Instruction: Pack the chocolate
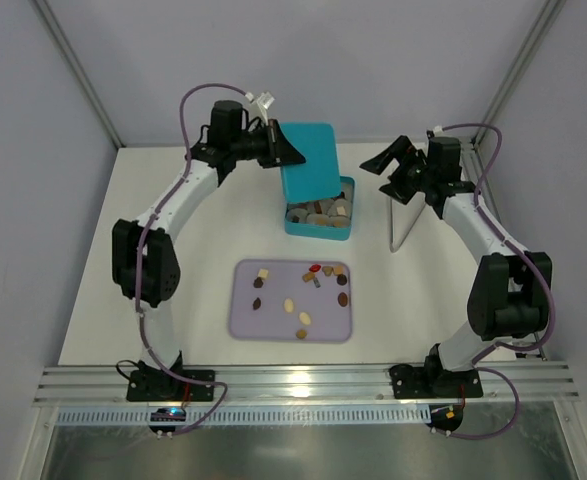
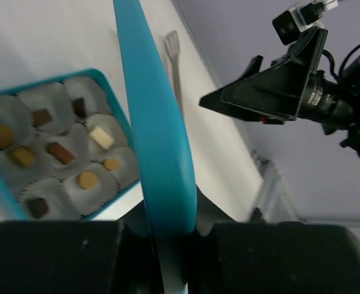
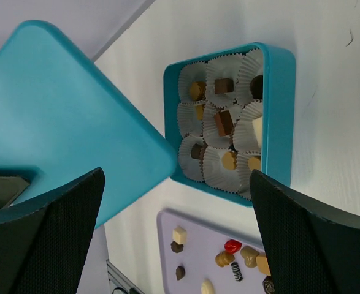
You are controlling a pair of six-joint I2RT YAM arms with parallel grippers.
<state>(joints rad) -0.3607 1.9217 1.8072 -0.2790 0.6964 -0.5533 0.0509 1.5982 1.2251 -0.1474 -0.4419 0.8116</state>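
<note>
My left hand (image 1: pixel 289 152) is gripping the teal lid (image 1: pixel 308 165), holding it tilted over the open teal box (image 3: pixel 282 92) on the desk (image 1: pixel 423 290). My right hand (image 1: pixel 385 172) is hovering beside the box, fingers (image 3: pixel 57 233) spread wide. Chocolates (image 3: pixel 224 121) are sitting in its paper cups (image 3: pixel 213 165); more are lying on the lavender tray (image 1: pixel 243 325).

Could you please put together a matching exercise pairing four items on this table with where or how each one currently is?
Things:
1. teal lid
2. teal box
3. lavender tray
4. metal utensil

States:
A. lies on the table, right of the box
B. carries loose chocolates
C. clamped in the left gripper, held up
D. holds filled paper cups

Pairs: 1-C, 2-D, 3-B, 4-A
</note>
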